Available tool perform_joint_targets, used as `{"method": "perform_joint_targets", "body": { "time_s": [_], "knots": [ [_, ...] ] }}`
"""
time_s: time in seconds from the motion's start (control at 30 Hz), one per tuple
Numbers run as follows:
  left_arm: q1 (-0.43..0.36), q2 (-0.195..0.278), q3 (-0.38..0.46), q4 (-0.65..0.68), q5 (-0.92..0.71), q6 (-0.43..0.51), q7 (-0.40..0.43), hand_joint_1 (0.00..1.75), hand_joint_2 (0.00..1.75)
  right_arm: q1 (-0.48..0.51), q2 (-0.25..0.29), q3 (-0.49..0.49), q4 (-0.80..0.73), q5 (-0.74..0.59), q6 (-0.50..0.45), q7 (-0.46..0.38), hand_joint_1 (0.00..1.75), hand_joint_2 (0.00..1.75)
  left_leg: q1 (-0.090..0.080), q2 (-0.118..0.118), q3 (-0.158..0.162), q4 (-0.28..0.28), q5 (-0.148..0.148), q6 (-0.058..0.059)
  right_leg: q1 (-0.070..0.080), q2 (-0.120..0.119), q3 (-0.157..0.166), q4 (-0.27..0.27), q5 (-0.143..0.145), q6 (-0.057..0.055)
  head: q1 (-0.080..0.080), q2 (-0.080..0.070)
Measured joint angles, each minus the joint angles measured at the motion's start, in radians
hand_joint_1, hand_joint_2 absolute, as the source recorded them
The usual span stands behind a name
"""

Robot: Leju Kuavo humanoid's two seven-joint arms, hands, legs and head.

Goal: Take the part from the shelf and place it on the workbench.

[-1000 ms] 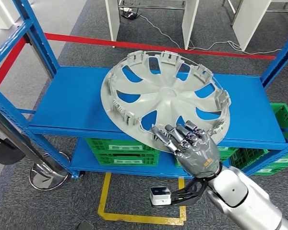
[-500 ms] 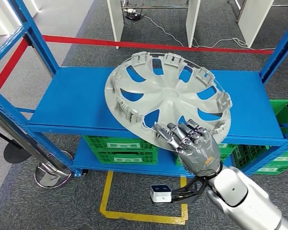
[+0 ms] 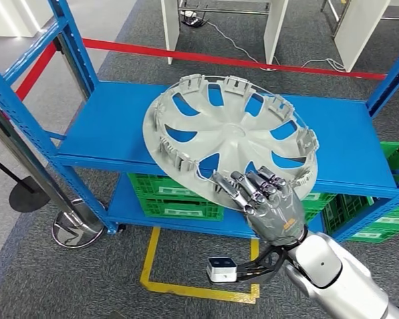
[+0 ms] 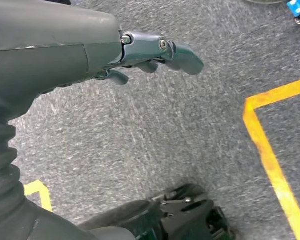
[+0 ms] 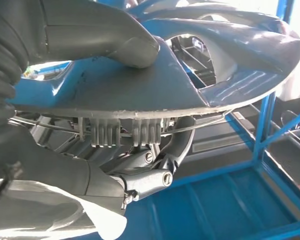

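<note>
The part is a large grey wheel cover [image 3: 227, 133] with curved openings and clips round its rim, lying inner side up and tilted over the blue shelf board [image 3: 107, 136]. My right hand [image 3: 268, 206] grips its near rim, fingers on top. In the right wrist view the thumb presses one face of the cover [image 5: 148, 85] and the fingers [image 5: 148, 177] curl against the other, by the rim clips. My left hand [image 4: 103, 45] hangs over grey carpet with its fingers loosely extended, holding nothing.
Blue uprights [image 3: 77, 50] stand at the shelf's corners. Green crates [image 3: 177, 199] sit on the lower board [image 3: 187, 222]. A metal stand base [image 3: 80, 229] rests on the floor at the left. Yellow floor tape [image 3: 152, 276] marks the carpet, and a red barrier belt is strung above it.
The whole view has shifted slightly, so the shelf sits a little more to the right and higher in the picture. My right hand keeps its grip on the cover's rim.
</note>
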Motion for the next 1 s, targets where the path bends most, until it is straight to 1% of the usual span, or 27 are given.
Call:
{"method": "perform_joint_targets", "body": {
  "time_s": [0.03,0.07,0.1,0.13,0.17,0.2,0.23,0.27,0.3,0.33,0.4,0.43,0.47,0.53,0.57,0.6,0.63,0.67,0.7,0.73,0.77,0.8,0.83,0.9,0.93,0.97,1.0],
  "knots": [
    [0.000,0.000,0.000,0.000,0.000,0.000,0.000,0.00,1.75,0.001,0.000,0.000,0.000,0.000,0.000,0.000,1.75,1.75,-0.001,0.000,-0.012,0.002,0.008,0.003,0.000,0.002,-0.019,0.065,-0.043,0.002,0.001,0.000],
    [0.000,0.000,0.000,0.000,0.000,0.000,0.000,0.00,1.75,0.002,0.001,0.000,0.001,0.000,0.000,0.000,1.75,1.75,-0.002,0.000,-0.024,0.004,0.015,0.004,-0.001,0.003,-0.031,0.124,-0.069,0.004,0.001,0.000],
    [0.000,0.000,0.000,0.000,0.000,0.000,0.000,0.00,1.75,0.004,0.001,0.000,0.002,0.000,0.000,0.000,1.75,1.75,-0.003,0.000,-0.035,0.006,0.022,0.004,-0.001,0.003,-0.032,0.161,-0.072,0.006,0.001,0.000],
    [0.000,0.000,0.001,0.000,0.000,0.000,0.000,0.00,1.75,0.005,0.001,0.000,0.003,0.000,0.000,0.000,1.75,1.75,-0.004,0.000,-0.046,0.009,0.029,0.004,-0.001,0.003,-0.016,0.164,-0.054,0.006,0.001,0.000],
    [0.000,-0.001,0.001,0.000,0.000,0.000,0.000,0.00,1.75,0.006,0.001,0.000,0.004,0.000,0.000,0.000,1.75,1.75,-0.004,-0.001,-0.057,0.013,0.035,0.002,-0.001,0.003,0.016,0.132,-0.024,0.005,0.001,0.000],
    [0.001,-0.001,0.001,0.000,0.000,0.000,0.000,0.00,1.75,0.007,0.001,0.000,0.005,0.000,0.000,0.000,1.75,1.75,-0.004,-0.002,-0.066,0.019,0.039,0.000,-0.001,0.004,0.062,0.069,0.003,0.003,0.001,0.000],
    [0.001,-0.001,0.001,0.000,0.000,0.000,0.000,0.00,1.75,0.006,0.001,0.000,0.005,0.000,0.000,0.000,1.75,1.75,-0.005,-0.002,-0.076,0.025,0.043,-0.004,0.001,0.005,0.115,-0.004,0.014,0.000,0.001,0.000],
    [0.000,-0.002,0.001,-0.001,0.000,0.000,0.000,0.00,1.75,0.006,0.001,0.000,0.005,0.000,0.000,0.000,1.75,1.75,-0.006,-0.003,-0.084,0.030,0.048,-0.008,0.002,0.006,0.157,-0.068,0.013,-0.003,0.001,0.000],
    [0.000,-0.002,0.001,-0.001,0.000,0.000,0.000,0.00,1.75,0.006,0.002,-0.001,0.005,-0.001,-0.001,0.000,1.75,1.75,-0.007,-0.003,-0.090,0.035,0.053,-0.013,0.003,0.007,0.184,-0.111,0.006,-0.006,0.001,0.000],
    [0.000,-0.002,0.001,-0.001,0.000,0.000,0.000,0.00,1.75,0.006,0.002,-0.001,0.005,-0.001,-0.001,0.000,1.75,1.75,-0.007,-0.003,-0.095,0.037,0.060,-0.018,0.005,0.008,0.194,-0.131,-0.002,-0.007,0.000,0.000],
    [0.002,-0.001,0.002,-0.001,0.000,0.000,0.000,0.00,1.75,0.006,0.002,-0.001,0.005,0.000,-0.001,0.000,1.75,1.75,-0.007,-0.004,-0.104,0.039,0.067,-0.029,0.004,0.006,0.184,-0.139,0.005,-0.017,0.000,0.000],
    [0.003,0.000,0.001,-0.001,0.000,0.000,0.000,0.00,1.75,0.006,0.002,-0.001,0.005,0.000,-0.001,0.000,1.75,1.75,-0.006,-0.004,-0.110,0.050,0.050,-0.036,0.001,0.004,0.177,-0.141,0.012,-0.025,-0.001,0.000],
    [0.004,0.000,0.001,-0.001,0.000,0.000,0.000,0.00,1.75,0.006,0.003,-0.002,0.005,0.000,-0.001,0.000,1.75,1.75,-0.004,-0.004,-0.120,0.079,0.015,-0.043,-0.002,0.001,0.167,-0.142,0.022,-0.035,-0.004,0.000],
    [0.004,-0.001,0.000,-0.001,0.000,0.000,0.000,0.00,1.75,0.006,0.005,-0.002,0.005,0.000,-0.001,0.000,1.75,1.75,0.004,-0.003,-0.150,0.192,-0.084,-0.058,-0.003,-0.004,0.144,-0.139,0.041,-0.045,-0.008,0.000],
    [0.003,0.000,0.000,-0.001,0.000,0.000,0.000,0.00,1.75,0.007,0.006,-0.002,0.005,0.000,-0.001,0.000,1.75,1.75,0.008,-0.002,-0.162,0.257,-0.119,-0.064,-0.003,-0.006,0.131,-0.135,0.049,-0.045,-0.009,0.000],
    [0.003,0.000,0.000,-0.001,0.001,0.000,0.000,0.00,1.75,0.007,0.006,-0.002,0.005,0.000,-0.001,0.001,1.75,1.75,0.012,-0.002,-0.164,0.302,-0.129,-0.069,-0.003,-0.008,0.117,-0.132,0.058,-0.044,-0.009,0.000],
    [0.002,0.000,0.000,-0.001,0.001,0.000,0.000,0.00,1.75,0.008,0.006,-0.002,0.005,0.000,-0.001,0.001,1.75,1.75,0.016,-0.002,-0.154,0.318,-0.117,-0.072,-0.003,-0.010,0.102,-0.127,0.065,-0.043,-0.009,0.000],
    [0.002,0.000,0.000,-0.001,0.001,0.000,0.000,0.00,1.75,0.008,0.006,-0.002,0.005,0.000,-0.001,0.000,1.75,1.75,0.019,-0.002,-0.127,0.297,-0.090,-0.075,-0.004,-0.011,0.089,-0.121,0.071,-0.041,-0.009,0.000],
    [0.002,0.000,0.000,-0.001,0.001,0.000,0.000,0.00,1.75,0.008,0.006,-0.002,0.005,0.000,-0.001,0.000,1.75,1.75,0.022,-0.002,-0.085,0.244,-0.061,-0.076,-0.005,-0.011,0.076,-0.115,0.076,-0.037,-0.010,0.000],
    [0.001,0.000,0.000,-0.001,0.001,0.000,0.000,0.00,1.75,0.008,0.006,-0.002,0.005,0.000,-0.001,0.000,1.75,1.75,0.024,-0.002,-0.038,0.175,-0.047,-0.075,-0.004,-0.012,0.066,-0.109,0.081,-0.033,-0.010,0.000],
    [0.000,0.000,0.000,-0.001,0.001,0.000,0.000,0.00,1.75,0.007,0.006,-0.003,0.005,0.000,-0.001,0.001,1.75,1.75,0.023,-0.003,0.005,0.107,-0.046,-0.071,-0.004,-0.012,0.058,-0.105,0.087,-0.027,-0.009,0.000],
    [0.000,0.000,0.001,-0.001,0.000,0.000,0.000,0.00,1.75,0.007,0.006,-0.003,0.005,0.000,-0.001,0.001,1.75,1.75,0.021,-0.004,0.032,0.057,-0.052,-0.066,-0.003,-0.012,0.052,-0.103,0.095,-0.021,-0.009,0.000],
    [-0.001,0.000,0.001,-0.001,0.000,0.000,0.000,0.00,1.75,0.006,0.006,-0.004,0.005,0.000,-0.001,0.001,1.75,1.75,0.018,-0.004,0.043,0.031,-0.060,-0.059,-0.003,-0.013,0.047,-0.104,0.104,-0.014,-0.008,0.000],
    [0.000,0.000,0.001,-0.002,0.000,0.000,0.000,0.00,1.75,0.006,0.006,-0.004,0.005,0.000,-0.001,0.000,1.75,1.75,0.015,-0.003,0.033,0.019,-0.049,-0.043,-0.007,-0.012,0.039,-0.107,0.117,0.000,-0.008,0.000],
    [0.000,0.000,0.001,-0.002,0.001,0.000,0.000,0.00,1.75,0.007,0.006,-0.004,0.005,0.000,-0.001,0.000,1.75,1.75,0.015,-0.001,0.024,0.017,-0.038,-0.033,-0.009,-0.010,0.030,-0.101,0.104,0.005,-0.007,0.000],
    [0.001,0.000,0.001,-0.002,0.001,0.000,0.000,0.00,1.75,0.008,0.006,-0.004,0.005,0.000,-0.001,0.000,1.75,1.75,0.016,0.000,0.014,0.013,-0.027,-0.024,-0.009,-0.007,0.019,-0.078,0.072,0.008,-0.006,0.000],
    [0.001,0.000,0.001,-0.002,0.001,0.000,0.000,0.00,1.75,0.008,0.006,-0.005,0.005,0.000,-0.001,0.000,1.75,1.75,0.016,0.002,0.001,0.012,-0.015,-0.017,-0.010,-0.003,0.005,-0.036,0.024,0.010,-0.004,0.000]
  ]
}}
